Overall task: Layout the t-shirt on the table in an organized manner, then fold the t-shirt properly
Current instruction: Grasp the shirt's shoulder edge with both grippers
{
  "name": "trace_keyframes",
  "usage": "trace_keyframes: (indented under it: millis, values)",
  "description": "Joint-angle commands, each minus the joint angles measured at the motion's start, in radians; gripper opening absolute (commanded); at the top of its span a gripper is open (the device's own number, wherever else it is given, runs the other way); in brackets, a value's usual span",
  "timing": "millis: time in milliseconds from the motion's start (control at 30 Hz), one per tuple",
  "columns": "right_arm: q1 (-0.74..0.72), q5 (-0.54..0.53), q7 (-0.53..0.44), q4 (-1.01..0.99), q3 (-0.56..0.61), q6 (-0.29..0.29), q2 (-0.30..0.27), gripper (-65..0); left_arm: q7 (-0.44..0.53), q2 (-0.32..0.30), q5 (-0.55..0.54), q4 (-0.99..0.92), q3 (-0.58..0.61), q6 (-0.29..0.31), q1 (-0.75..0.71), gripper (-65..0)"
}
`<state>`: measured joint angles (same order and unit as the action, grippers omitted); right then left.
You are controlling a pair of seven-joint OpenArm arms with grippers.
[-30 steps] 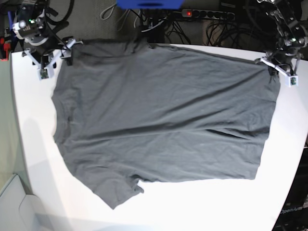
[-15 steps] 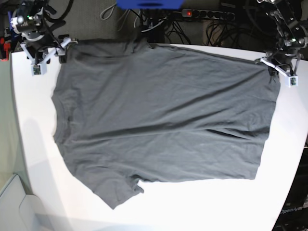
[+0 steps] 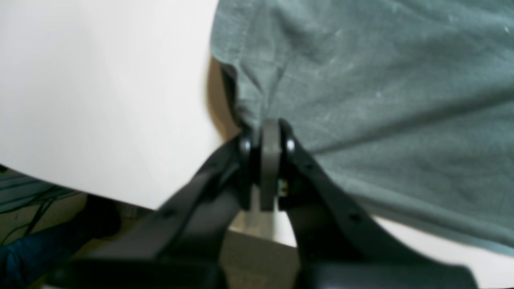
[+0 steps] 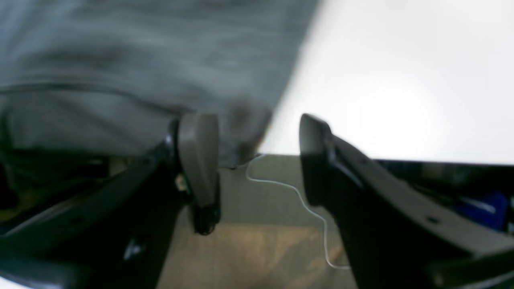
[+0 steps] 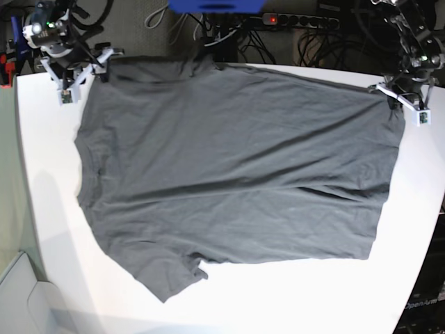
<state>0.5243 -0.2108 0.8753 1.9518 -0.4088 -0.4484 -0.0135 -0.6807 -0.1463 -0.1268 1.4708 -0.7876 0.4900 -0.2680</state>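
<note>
The left gripper [image 5: 402, 101] is pinching the shirt [image 5: 236, 167] corner at upper right, holding it up off the table [image 5: 49, 174], while the right gripper's [image 4: 257, 160] jaws are gaping empty beside the upper-left corner.

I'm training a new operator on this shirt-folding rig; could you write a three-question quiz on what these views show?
1. True or false: the left gripper is shut on a corner of the plain dark charcoal-grey cotton t-shirt.
2. How do the right gripper's jaws stand? A) pinched on cloth B) open with nothing between them C) out of view
3. Fill in: the shirt lies spread on the large smooth matte white ____.

Key: 1 true; 2 B; 3 table. In the right wrist view a white cable lies on the floor beyond the open jaws, past the table's edge.
</note>
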Motion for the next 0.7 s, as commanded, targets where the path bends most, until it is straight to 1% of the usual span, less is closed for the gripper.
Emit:
trace_keyframes:
  millis: [0, 100, 333, 533, 600, 667]
  values:
    - [0.003, -0.003, -0.014, 0.013, 0.001, -0.002, -0.007, -31.6, -0.041, -0.003, 0.029, 0.003, 0.001, -0.007, -0.006, -64.9]
    - [0.003, -0.002, -0.014, 0.001, 0.018, -0.002, -0.007, -31.6, -0.041, -0.002, 0.029, 0.003, 0.001, -0.007, -0.006, -64.9]
    - [-0.008, -0.005, -0.021, -0.101, 0.018, -0.002, -0.007, -31.6, -0.041, -0.002, 0.029, 0.005, 0.001, -0.007, -0.006, -64.9]
    - [-0.005, -0.008, -0.023, -0.110, 0.044, -0.002, -0.009, -32.3, -0.041, -0.002, 0.029, 0.005, 0.000, -0.007, -0.006, -64.9]
    - [-0.006, -0.008, -0.023, -0.110, 0.044, -0.002, -0.009, -34.2, -0.041, -0.002, 0.029, 0.005, 0.000, -0.007, -0.006, -64.9]
    - [-0.008, -0.008, -0.023, -0.110, 0.044, -0.002, -0.007, -39.4, -0.041, -0.002, 0.029, 0.005, 0.000, -0.007, -0.006, -64.9]
